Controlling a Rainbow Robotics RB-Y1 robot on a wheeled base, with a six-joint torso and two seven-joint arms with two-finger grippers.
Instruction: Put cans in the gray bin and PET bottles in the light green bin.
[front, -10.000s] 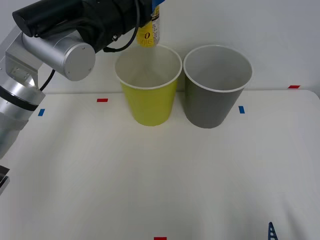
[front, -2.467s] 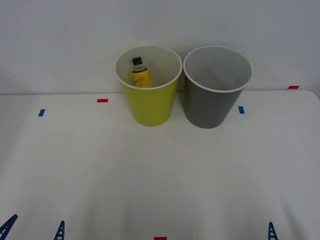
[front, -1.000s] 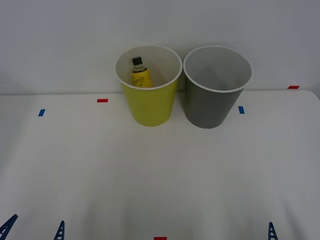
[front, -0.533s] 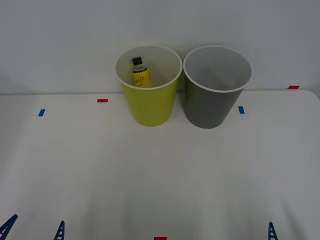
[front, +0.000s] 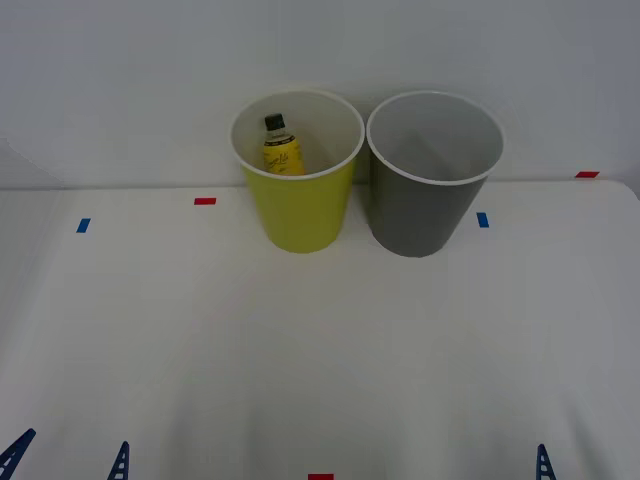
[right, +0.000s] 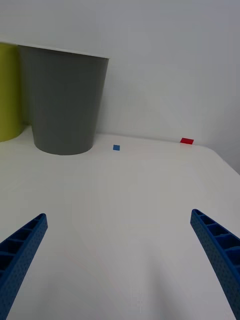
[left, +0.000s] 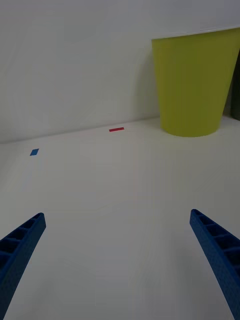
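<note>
The light green bin (front: 300, 215) stands at the back of the white table, left of the gray bin (front: 420, 215). A yellow PET bottle (front: 282, 150) with a black cap stands inside the light green bin, leaning on its far wall. The gray bin's white inside shows nothing in it. Cans are out of view. My left gripper (front: 75, 442) is open at the table's front left, far from both bins. In the left wrist view its fingers (left: 20, 245) are spread wide, facing the light green bin (left: 192, 85). My right gripper (right: 119, 215) is open at the front right, facing the gray bin (right: 65, 100).
Small tape marks lie on the table: red (front: 205, 201) and blue (front: 83, 225) on the left, blue (front: 483, 219) and red (front: 587, 174) on the right, red (front: 320, 477) at the front edge. A plain wall rises close behind the bins.
Ten seconds ago my left arm held the bottle above the light green bin. The bottle now rests inside it and the arm is back at the front edge. Nothing moved in the last second.
</note>
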